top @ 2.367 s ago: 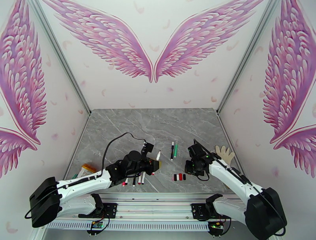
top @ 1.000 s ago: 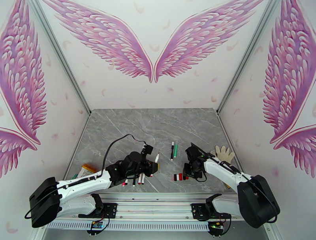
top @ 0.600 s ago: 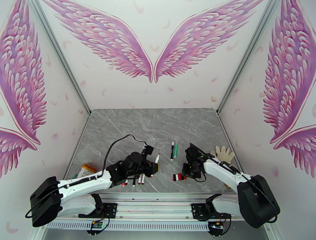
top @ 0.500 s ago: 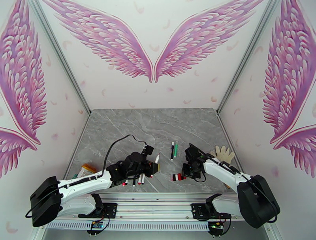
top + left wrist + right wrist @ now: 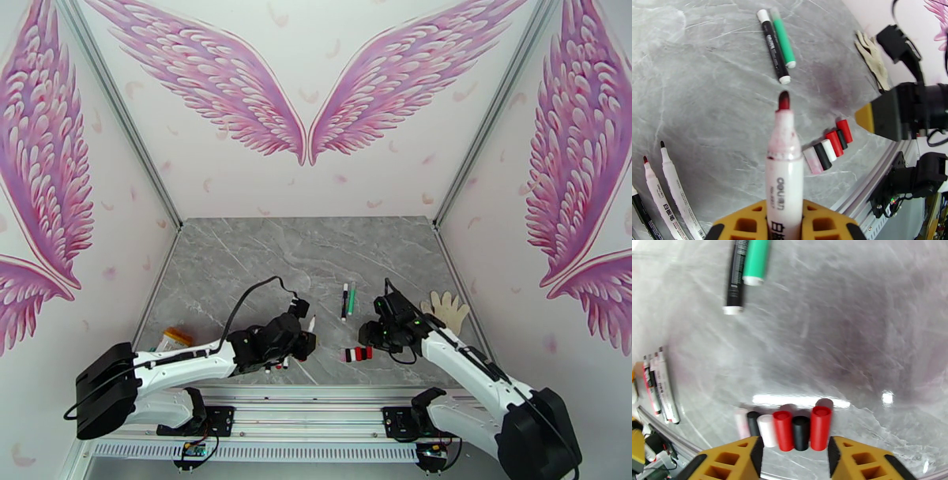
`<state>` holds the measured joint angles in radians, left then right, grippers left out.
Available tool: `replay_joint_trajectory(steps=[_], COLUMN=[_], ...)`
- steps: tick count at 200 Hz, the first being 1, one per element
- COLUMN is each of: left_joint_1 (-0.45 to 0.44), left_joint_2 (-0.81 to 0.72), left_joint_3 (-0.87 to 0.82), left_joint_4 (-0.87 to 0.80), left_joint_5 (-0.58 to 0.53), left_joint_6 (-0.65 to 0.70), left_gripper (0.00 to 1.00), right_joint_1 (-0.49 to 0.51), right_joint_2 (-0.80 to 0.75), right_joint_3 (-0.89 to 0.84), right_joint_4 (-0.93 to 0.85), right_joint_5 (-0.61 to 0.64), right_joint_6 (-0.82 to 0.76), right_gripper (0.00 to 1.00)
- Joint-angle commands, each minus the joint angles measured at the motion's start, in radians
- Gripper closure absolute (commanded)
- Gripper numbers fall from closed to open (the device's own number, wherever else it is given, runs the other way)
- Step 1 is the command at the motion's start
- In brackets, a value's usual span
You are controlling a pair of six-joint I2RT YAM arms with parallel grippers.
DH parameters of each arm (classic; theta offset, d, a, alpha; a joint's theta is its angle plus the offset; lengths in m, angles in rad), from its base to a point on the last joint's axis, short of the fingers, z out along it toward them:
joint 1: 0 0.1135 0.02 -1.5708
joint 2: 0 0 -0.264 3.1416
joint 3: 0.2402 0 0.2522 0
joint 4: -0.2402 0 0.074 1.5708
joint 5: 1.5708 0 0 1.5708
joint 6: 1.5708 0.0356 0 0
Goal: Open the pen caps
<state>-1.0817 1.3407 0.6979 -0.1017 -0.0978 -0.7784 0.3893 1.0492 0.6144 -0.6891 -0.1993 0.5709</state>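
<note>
My left gripper (image 5: 784, 225) is shut on an uncapped white pen (image 5: 785, 173) with a red tip, which points out over the table; in the top view it (image 5: 303, 343) sits left of centre. Several pen caps (image 5: 790, 430) in red, black and white lie side by side in a row (image 5: 357, 354) (image 5: 828, 146). My right gripper (image 5: 794, 454) stands open just short of that row, nothing between its yellow fingers (image 5: 738, 460); it (image 5: 370, 335) hovers beside the caps. A black pen (image 5: 345, 300) and a green pen (image 5: 351, 298) lie capped farther back.
Five uncapped pens (image 5: 667, 191) lie near the front edge, left of the held pen (image 5: 276, 365). A white glove (image 5: 449, 306) rests at the right. An orange-yellow object (image 5: 175, 338) sits at the left. The metal rail (image 5: 316, 391) borders the near edge.
My right gripper has opened and let the red cap down at the end of the row, then drawn back a little. The left arm has shifted nearer with its pen.
</note>
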Motion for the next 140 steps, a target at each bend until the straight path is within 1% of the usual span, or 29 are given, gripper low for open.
replay_joint_trajectory(steps=[1,31,57,86,104,129,140], left_joint_1=[-0.022,-0.047,-0.053,-0.057,-0.058,-0.058,-0.059], left_joint_2=[0.044,0.106,0.145,0.204,0.246,0.290,0.308], left_joint_3=[0.056,0.108,0.137,0.181,0.205,0.231,0.246], left_joint_4=[-0.078,-0.197,-0.256,-0.333,-0.372,-0.376,-0.388], left_joint_5=[-0.107,-0.224,-0.258,-0.283,-0.293,-0.290,-0.292], left_joint_6=[-0.064,-0.123,-0.167,-0.190,-0.196,-0.187,-0.183], left_gripper=[0.90,0.90,0.88,0.87,0.87,0.86,0.85], right_joint_1=[0.008,0.008,0.008,0.008,0.009,0.008,0.008], right_joint_2=[-0.064,-0.153,-0.194,-0.207,-0.202,-0.201,-0.199], right_joint_3=[-0.022,-0.043,-0.048,-0.053,-0.053,-0.051,-0.055], right_joint_4=[0.081,0.156,0.182,0.198,0.196,0.195,0.195], right_joint_5=[-0.080,-0.194,-0.286,-0.354,-0.355,-0.343,-0.323], right_joint_6=[-0.015,-0.032,-0.037,-0.043,-0.048,-0.050,-0.051], right_gripper=[0.33,0.14,0.00,0.01,0.01,0.01,0.01])
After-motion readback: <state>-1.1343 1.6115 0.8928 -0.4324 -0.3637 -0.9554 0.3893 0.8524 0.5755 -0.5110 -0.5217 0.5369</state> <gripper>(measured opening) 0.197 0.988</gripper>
